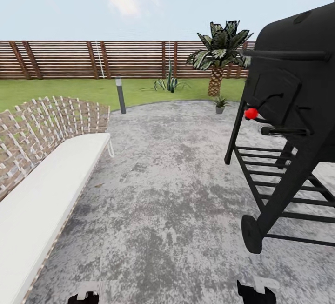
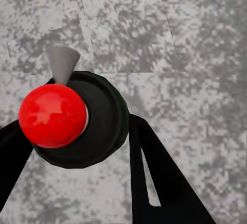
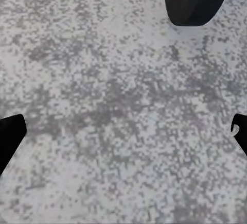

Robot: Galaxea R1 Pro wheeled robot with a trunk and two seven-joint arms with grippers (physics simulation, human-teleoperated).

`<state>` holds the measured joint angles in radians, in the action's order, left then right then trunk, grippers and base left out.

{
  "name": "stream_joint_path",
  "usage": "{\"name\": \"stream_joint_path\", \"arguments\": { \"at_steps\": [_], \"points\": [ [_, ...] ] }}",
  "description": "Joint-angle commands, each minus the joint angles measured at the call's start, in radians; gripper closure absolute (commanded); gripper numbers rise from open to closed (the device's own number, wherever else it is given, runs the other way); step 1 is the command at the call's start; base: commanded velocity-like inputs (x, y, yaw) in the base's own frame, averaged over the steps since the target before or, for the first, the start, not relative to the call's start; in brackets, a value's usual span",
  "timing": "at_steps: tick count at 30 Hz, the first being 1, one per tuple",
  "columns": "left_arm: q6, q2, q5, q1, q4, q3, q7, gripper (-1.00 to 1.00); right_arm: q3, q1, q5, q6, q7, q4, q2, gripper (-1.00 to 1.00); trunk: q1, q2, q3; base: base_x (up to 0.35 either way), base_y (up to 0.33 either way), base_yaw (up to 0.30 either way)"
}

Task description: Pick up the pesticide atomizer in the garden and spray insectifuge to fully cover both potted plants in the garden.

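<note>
In the left wrist view the pesticide atomizer appears end-on as a dark round body, with a red ball on top and a grey cone beside it. My left gripper is shut on it, one black finger on each side, above the grey patio paving. My right gripper is open over bare paving, its fingertips at the frame's edges. Both grippers peek in at the head view's lower edge, the left and the right. One potted plant stands at the patio's far rim under a palm.
A large black grill with a red knob stands close on the right, its wheel near my right gripper. A woven bench with a white cushion lines the left. Beyond are a lamp post, lawn, an agave clump and the fence.
</note>
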<state>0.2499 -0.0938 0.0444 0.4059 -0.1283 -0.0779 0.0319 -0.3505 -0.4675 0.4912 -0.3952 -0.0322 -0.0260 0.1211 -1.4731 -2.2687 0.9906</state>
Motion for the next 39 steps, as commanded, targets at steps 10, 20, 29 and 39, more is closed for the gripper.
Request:
{"name": "stream_joint_path", "arguments": {
  "at_steps": [10,20,29,39],
  "points": [
    [0.003,0.000,0.003,0.001,0.001,-0.008,0.004,1.00,-0.008,0.000,0.006,-0.002,-0.003,0.000,0.000,-1.00,0.000,0.000,0.001,0.297,0.196,0.000],
    [0.003,0.000,0.003,0.001,0.001,-0.008,0.004,1.00,-0.008,0.000,0.006,-0.002,-0.003,0.000,0.000,-1.00,0.000,0.000,0.001,0.333,0.015,0.000],
    [0.003,0.000,0.003,0.001,0.001,-0.008,0.003,1.00,-0.008,0.000,0.006,-0.002,-0.003,0.000,0.000,-1.00,0.000,0.000,0.001,0.335,0.000,0.000],
    [0.003,0.000,0.003,0.001,0.001,-0.008,0.003,1.00,-0.008,0.000,0.006,-0.002,-0.004,0.000,0.000,-1.00,0.000,0.000,0.001,0.336,0.049,0.000]
  ]
}}
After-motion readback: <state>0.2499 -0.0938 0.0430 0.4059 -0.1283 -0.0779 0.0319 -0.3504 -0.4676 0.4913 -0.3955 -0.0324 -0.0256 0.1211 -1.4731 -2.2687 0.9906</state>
